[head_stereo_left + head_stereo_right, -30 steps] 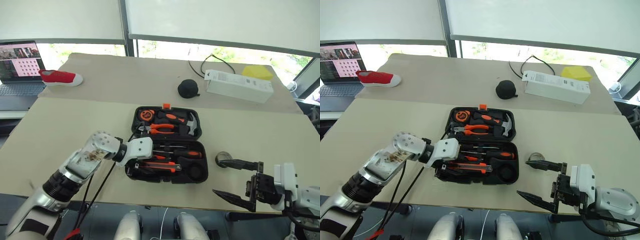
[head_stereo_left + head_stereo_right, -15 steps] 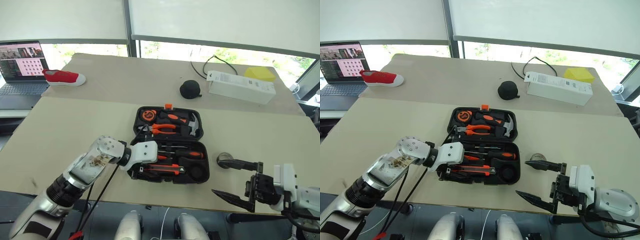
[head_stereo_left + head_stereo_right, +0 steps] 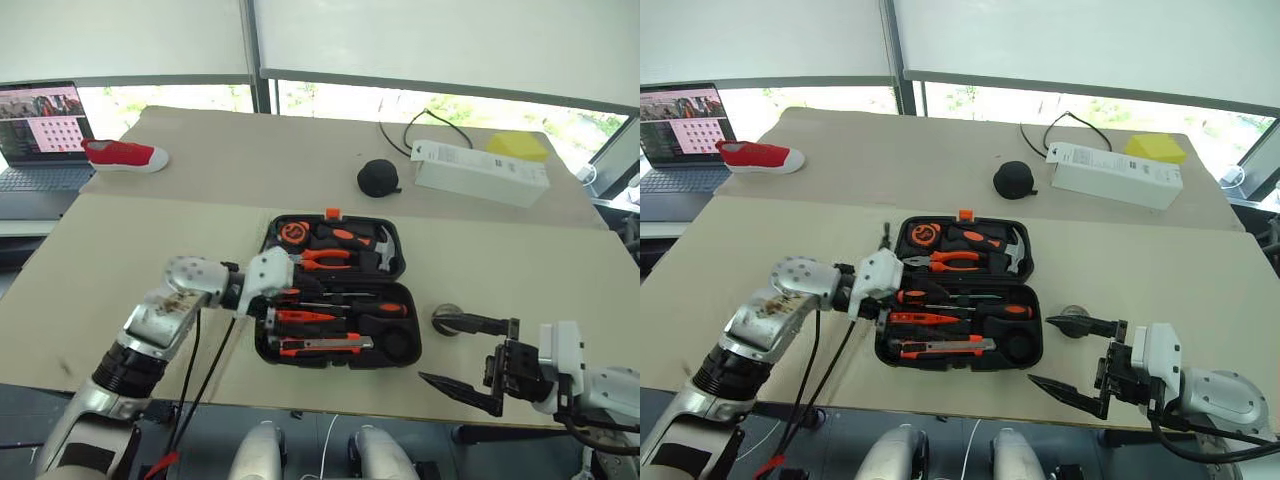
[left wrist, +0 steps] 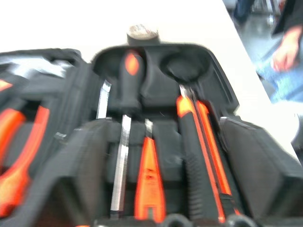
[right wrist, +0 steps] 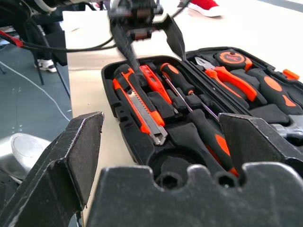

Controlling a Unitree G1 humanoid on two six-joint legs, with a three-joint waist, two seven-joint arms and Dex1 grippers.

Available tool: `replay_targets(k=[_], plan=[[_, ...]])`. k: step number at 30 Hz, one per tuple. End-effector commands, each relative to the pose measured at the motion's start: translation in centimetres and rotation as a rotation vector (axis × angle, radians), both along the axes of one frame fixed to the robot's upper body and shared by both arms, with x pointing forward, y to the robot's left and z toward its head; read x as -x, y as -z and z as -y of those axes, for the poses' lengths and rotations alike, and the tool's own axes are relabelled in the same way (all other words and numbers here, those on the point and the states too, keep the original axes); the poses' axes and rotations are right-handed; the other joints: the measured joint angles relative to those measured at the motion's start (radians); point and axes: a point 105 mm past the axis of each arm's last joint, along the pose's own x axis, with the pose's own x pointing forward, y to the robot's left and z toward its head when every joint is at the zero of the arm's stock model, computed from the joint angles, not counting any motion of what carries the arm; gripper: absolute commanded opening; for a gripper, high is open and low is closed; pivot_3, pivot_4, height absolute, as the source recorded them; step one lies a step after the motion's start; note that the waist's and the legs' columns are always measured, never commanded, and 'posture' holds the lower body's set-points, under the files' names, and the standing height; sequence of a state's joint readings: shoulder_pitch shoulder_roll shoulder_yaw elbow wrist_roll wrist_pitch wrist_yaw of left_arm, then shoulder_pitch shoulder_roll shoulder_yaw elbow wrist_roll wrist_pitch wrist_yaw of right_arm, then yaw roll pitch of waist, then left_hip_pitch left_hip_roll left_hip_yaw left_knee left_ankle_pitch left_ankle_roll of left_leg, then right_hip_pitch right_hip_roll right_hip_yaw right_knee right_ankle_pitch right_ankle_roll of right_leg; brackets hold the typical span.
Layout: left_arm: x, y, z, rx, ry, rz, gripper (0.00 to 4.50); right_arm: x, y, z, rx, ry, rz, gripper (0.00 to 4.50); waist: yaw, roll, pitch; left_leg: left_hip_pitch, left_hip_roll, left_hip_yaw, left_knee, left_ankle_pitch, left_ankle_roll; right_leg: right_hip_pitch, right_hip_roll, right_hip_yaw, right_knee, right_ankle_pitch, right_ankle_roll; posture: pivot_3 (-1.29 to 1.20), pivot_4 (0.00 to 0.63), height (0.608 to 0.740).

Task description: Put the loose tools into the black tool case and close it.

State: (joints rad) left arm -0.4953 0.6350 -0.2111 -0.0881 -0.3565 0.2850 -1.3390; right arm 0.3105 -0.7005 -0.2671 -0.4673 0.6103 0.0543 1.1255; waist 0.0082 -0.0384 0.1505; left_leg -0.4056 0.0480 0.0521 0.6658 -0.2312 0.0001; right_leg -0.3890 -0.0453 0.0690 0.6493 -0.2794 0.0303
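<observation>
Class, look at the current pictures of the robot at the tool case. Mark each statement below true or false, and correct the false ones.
1. The black tool case lies open on the table. True.
2. The utility knife sits in the case's half nearest the robot. True.
3. The small tape roll is inside the case. False: it lies on the table, right of the case.
4. The right gripper is shut on a screwdriver. False: its fingers are spread and hold nothing.
5. The left gripper hovers at the case's left end. True.
</observation>
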Motion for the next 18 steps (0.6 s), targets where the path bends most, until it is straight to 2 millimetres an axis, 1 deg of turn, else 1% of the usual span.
replay_targets(k=[1, 2, 3, 6, 7, 9, 14, 16, 18], plan=[[1.0, 0.1, 0.1, 0.023, 0.068, 0.016, 2.11, -0.1, -0.4, 0.0, -0.004, 0.005, 0.035, 4.5, 0.001, 0.0, 0.0, 0.0, 0.0, 0.0, 0.0, 0.0, 0.0, 0.0, 0.0, 0.0, 0.0, 0.0, 0.0, 0.0, 0.15, 0.74], [1.2, 0.5, 0.2, 0.022, 0.076, 0.016, 1.6, -0.1, -0.4, 0.0, -0.004, 0.007, 0.035, 4.5, 0.001, 0.0, 0.0, 0.0, 0.0, 0.0, 0.0, 0.0, 0.0, 0.0, 0.0, 0.0, 0.0, 0.0, 0.0, 0.0, 0.15, 0.74], [1.4, 1.1, 0.5, 0.038, 0.073, -0.009, 1.38, 0.0, -0.4, 0.0, -0.006, 0.01, 0.035, 4.5, 0.001, 0.0, 0.0, 0.0, 0.0, 0.0, 0.0, 0.0, 0.0, 0.0, 0.0, 0.0, 0.0, 0.0, 0.0, 0.0, 0.15, 0.74], [1.5, 2.8, 1.2, 0.039, 0.056, -0.013, 0.22, 0.0, -0.4, 0.0, -0.008, 0.013, 0.036, 4.5, 0.002, 0.0, 0.0, 0.0, 0.0, 0.0, 0.001, 0.0, 0.0, 0.001, 0.0, 0.0, 0.0, 0.0, 0.0, 0.0, 0.15, 0.74], [1.4, 3.5, 1.3, 0.013, 0.046, -0.003, 0.1, 0.0, -0.4, -0.1, -0.008, 0.013, 0.038, 4.5, 0.003, 0.0, 0.0, 0.0, 0.0, 0.0, 0.001, 0.0, 0.0, 0.0, 0.0, 0.0, 0.0, 0.0, 0.0, 0.0, 0.15, 0.74], [1.4, 4.6, 1.5, -0.02, 0.038, 0.007, 0.1, 0.0, -0.4, -0.1, -0.008, 0.014, 0.04, 4.5, 0.003, 0.0, 0.0, 0.0, 0.0, 0.0, 0.002, 0.0, 0.0, 0.0, 0.0, 0.0, 0.0, 0.0, 0.0, 0.0, 0.15, 0.74], [1.2, 6.4, 1.7, -0.1, 0.005, 0.002, 0.1, 0.0, -0.5, 0.0, -0.006, 0.015, 0.043, 4.5, 0.003, 0.001, -0.001, 0.0, 0.0, 0.0, 0.002, 0.0, 0.0, 0.001, 0.0, 0.0, 0.001, 0.001, 0.0, 0.0, 0.15, 0.74], [1.1, 7.3, 1.5, -0.152, -0.024, -0.029, 0.1, 0.1, -0.5, 0.0, -0.007, 0.015, 0.043, 4.5, 0.005, 0.002, -0.001, 0.001, 0.0, 0.0, 0.003, 0.0, 0.0, 0.002, 0.0, 0.0, 0.001, 0.001, 0.001, 0.0, 0.15, 0.74], [1.1, 7.7, 1.5, -0.182, -0.037, -0.062, 0.1, 0.1, -0.5, 0.0, -0.008, 0.014, 0.043, 4.5, 0.006, 0.003, -0.003, 0.001, 0.0, 0.0, 0.004, 0.0, 0.0, 0.003, 0.0, 0.0, 0.001, 0.001, 0.001, 0.0, 0.15, 0.74]])
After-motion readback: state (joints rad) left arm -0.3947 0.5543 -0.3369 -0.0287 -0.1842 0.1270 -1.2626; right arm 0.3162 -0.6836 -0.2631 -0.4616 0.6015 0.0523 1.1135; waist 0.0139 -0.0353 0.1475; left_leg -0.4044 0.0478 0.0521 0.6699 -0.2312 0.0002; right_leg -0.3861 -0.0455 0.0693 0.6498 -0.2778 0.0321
